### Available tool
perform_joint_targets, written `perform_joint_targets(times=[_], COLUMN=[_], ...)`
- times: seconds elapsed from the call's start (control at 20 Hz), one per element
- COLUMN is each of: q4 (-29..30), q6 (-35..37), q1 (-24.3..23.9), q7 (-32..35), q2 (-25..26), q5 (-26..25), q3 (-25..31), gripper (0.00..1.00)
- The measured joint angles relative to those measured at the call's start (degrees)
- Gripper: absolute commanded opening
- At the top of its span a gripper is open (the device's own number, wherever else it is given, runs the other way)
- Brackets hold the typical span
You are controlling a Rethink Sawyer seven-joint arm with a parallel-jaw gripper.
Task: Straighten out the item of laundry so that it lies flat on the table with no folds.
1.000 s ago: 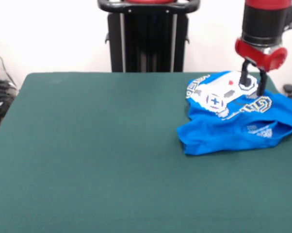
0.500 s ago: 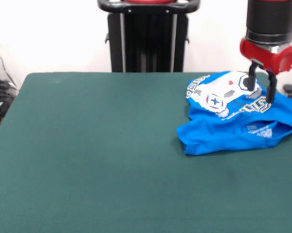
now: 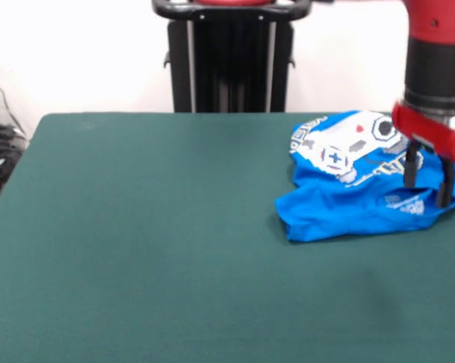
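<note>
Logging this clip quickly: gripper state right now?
Gripper: open, fingers apart, holding nothing, well above the blue T-shirt.

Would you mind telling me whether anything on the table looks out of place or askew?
Yes: the T-shirt lies bunched and folded at the table's right edge, its print crumpled. The open gripper is well above it.

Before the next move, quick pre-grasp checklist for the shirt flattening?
1. Pincer open: ok, two black fingers apart.
2. Pincer over the bright blue cotton T-shirt: ok, above its right part in the front view.
3. Cloth between fingers: not ok, nothing visibly pinched yet.
4. Shirt lies flat: not ok, bunched, with folds along the near edge.
5. Shirt fully on the dark green felt-covered table: cannot tell, the picture's right edge cuts it off.
</note>
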Motion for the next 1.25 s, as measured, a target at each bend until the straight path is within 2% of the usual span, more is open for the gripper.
perform_joint_targets(times=[0.25, 0.6, 1.25], q4=[-4.07, -5.60, -5.44], q6=[0.00, 0.75, 4.63], q1=[1.92, 3.87, 4.65], q7=[0.00, 0.00, 0.00], q2=[5.39, 10.12, 10.73], q5=[0.19, 0.11, 1.35], q3=[-1.25, -3.59, -4.33], gripper=[1.00, 1.00, 1.00])
